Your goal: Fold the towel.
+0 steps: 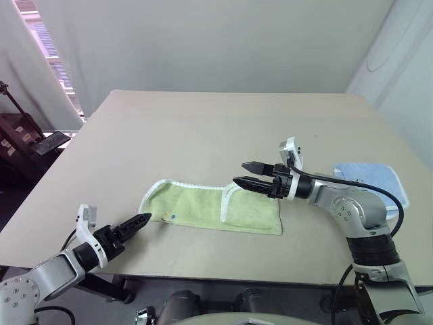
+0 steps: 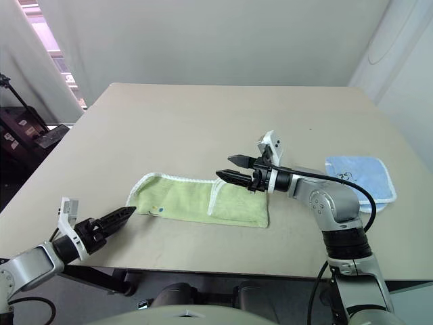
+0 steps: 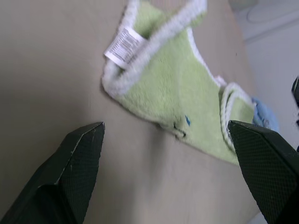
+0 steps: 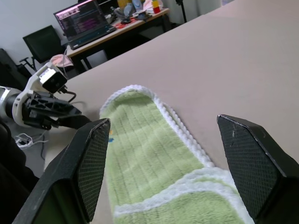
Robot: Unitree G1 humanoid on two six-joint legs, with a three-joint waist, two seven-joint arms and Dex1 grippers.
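The light green towel (image 1: 210, 206) with white edging lies in a long strip near the table's front edge, its right end doubled over. Its white label (image 3: 122, 45) shows at the left end. My right gripper (image 1: 239, 172) hovers open just above the towel's folded right part, pointing left, nothing between its fingers (image 4: 93, 158). My left gripper (image 1: 143, 219) is low at the front left, just short of the towel's left end. It points toward the towel and stands open and empty, with bare table between its fingers (image 3: 79, 158).
A smaller light blue towel (image 1: 372, 177) lies flat at the right, behind my right arm. The tan table (image 1: 203, 128) stretches far back. The front edge runs just under my left gripper. Dark furniture (image 1: 20, 135) stands off the table's left side.
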